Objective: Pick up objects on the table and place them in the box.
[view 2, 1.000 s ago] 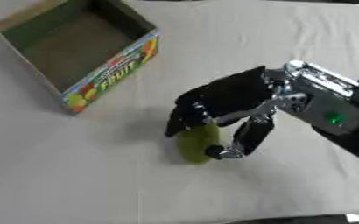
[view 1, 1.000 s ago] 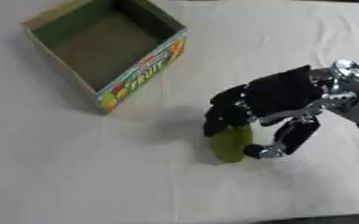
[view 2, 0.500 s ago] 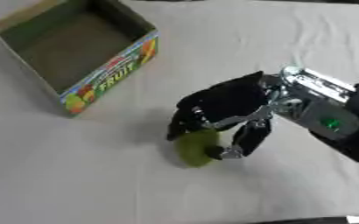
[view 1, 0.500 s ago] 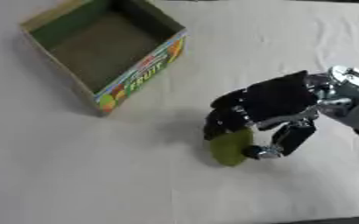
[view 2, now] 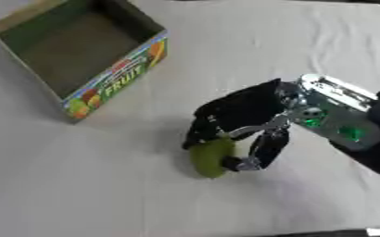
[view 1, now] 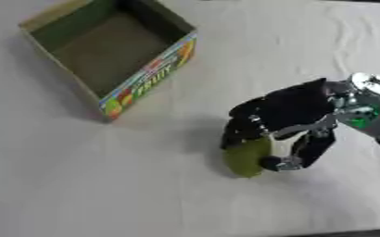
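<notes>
A yellow-green, pear-like fruit (view 1: 247, 158) lies on the white cloth right of centre. My right hand (view 1: 287, 114) comes in from the right and sits over it, fingers curled down round its top and thumb against its right side. The fruit's lower end shows below the fingers. The open cardboard fruit box (view 1: 151, 79) stands at the upper left, empty inside, well apart from the hand. My left hand is in neither view.
The white cloth (view 1: 104, 185) covers the whole table, with wrinkles at the upper right. Its front edge shows at the bottom right corner.
My right hand has closed further round the fruit, and the fruit has tilted and shifted slightly under the fingers. The box stays where it was.
</notes>
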### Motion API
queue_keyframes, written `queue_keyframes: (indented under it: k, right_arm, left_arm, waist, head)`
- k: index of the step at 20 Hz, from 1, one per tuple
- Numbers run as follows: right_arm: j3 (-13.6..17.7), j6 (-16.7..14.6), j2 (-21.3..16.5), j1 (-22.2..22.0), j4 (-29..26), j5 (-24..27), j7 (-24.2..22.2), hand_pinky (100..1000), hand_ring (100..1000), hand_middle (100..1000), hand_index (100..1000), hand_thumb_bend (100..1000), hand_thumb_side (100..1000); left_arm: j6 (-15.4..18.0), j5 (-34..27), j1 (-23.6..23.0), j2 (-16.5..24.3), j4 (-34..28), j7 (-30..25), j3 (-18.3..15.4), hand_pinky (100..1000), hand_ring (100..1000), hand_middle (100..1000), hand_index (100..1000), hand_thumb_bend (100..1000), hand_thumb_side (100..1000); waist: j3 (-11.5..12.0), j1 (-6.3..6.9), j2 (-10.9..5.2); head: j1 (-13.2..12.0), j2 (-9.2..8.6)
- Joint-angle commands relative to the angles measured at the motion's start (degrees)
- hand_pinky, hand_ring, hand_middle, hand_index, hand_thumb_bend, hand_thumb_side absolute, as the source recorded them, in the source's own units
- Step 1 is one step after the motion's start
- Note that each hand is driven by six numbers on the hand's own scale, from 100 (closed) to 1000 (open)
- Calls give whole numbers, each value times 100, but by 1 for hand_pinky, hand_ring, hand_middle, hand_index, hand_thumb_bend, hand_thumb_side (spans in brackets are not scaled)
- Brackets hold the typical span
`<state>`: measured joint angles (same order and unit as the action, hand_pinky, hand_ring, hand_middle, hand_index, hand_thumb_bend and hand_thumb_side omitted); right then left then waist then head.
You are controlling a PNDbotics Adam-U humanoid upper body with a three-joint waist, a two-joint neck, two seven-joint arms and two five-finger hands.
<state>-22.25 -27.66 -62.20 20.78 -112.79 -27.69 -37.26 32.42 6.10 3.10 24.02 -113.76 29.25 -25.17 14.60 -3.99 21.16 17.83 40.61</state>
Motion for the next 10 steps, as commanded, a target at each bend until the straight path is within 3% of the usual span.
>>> queue_keyframes:
  k: [1, 10]
  right_arm:
    - [43, 11, -69, 97, 111, -99, 1, 984, 888, 825, 979, 100, 247]
    - [-94, 185, 78, 159, 411, -240, 432, 912, 788, 723, 835, 100, 250]
  left_arm:
    - [15, -40, 32, 92, -83, -14, -37, 609, 599, 602, 800, 100, 585]
    - [27, -54, 28, 85, -83, -16, -32, 609, 597, 599, 798, 100, 584]
  waist:
    - [14, 34, -91]
    - [22, 58, -85]
  head:
    - [52, -101]
    - [105, -143]
